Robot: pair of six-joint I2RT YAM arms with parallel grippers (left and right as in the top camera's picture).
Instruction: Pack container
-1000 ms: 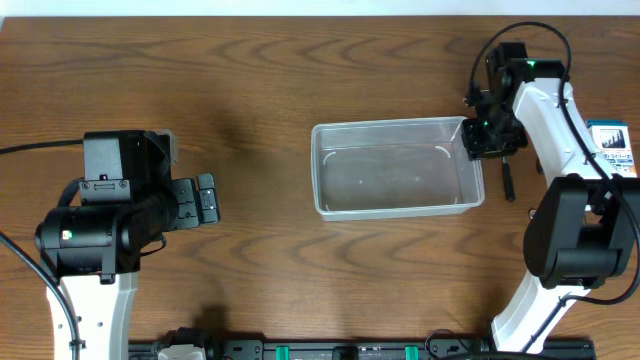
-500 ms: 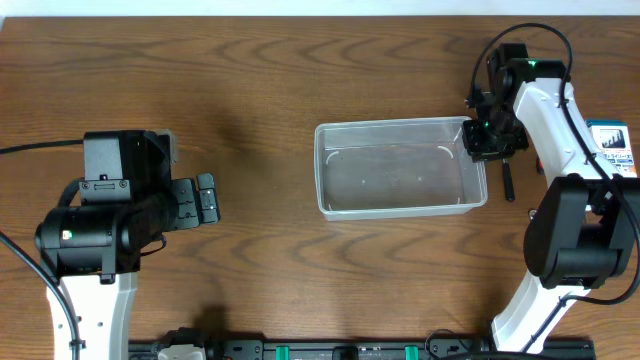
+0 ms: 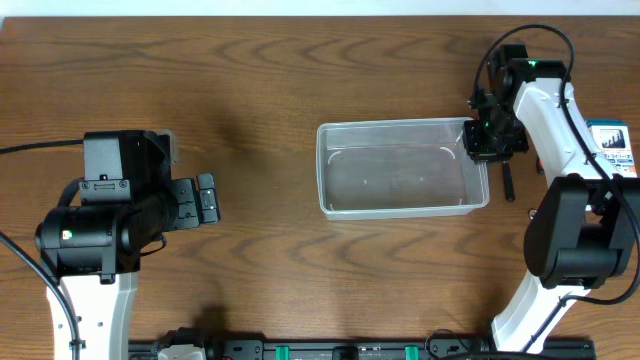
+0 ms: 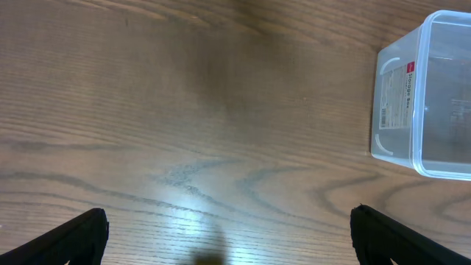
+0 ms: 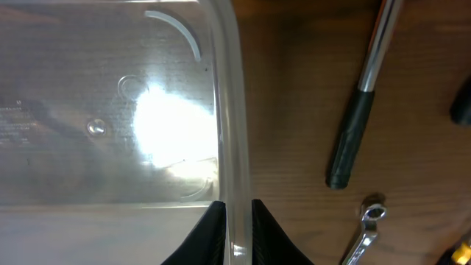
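The container (image 3: 400,170) is a clear rectangular tub lying empty on the wooden table, right of centre. My right gripper (image 3: 487,140) is at its far right corner, shut on the container's right wall. In the right wrist view the two black fingers (image 5: 210,232) pinch the thin clear wall of the container (image 5: 110,96), my right gripper (image 5: 237,228) straddling it. My left gripper (image 3: 205,198) hovers far to the left, open and empty. In the left wrist view only its fingertips (image 4: 81,232) show, above bare wood, with the container (image 4: 434,96) at the upper right.
A long tool with a black handle (image 5: 360,110) and a small silver wrench (image 5: 364,235) lie on the table just right of the container. The black-handled tool (image 3: 507,180) also shows from overhead. A box with a blue label (image 3: 612,148) sits at the right edge.
The right fingers have closed onto the container wall, and the container has slid slightly to the right. The left arm has not moved.
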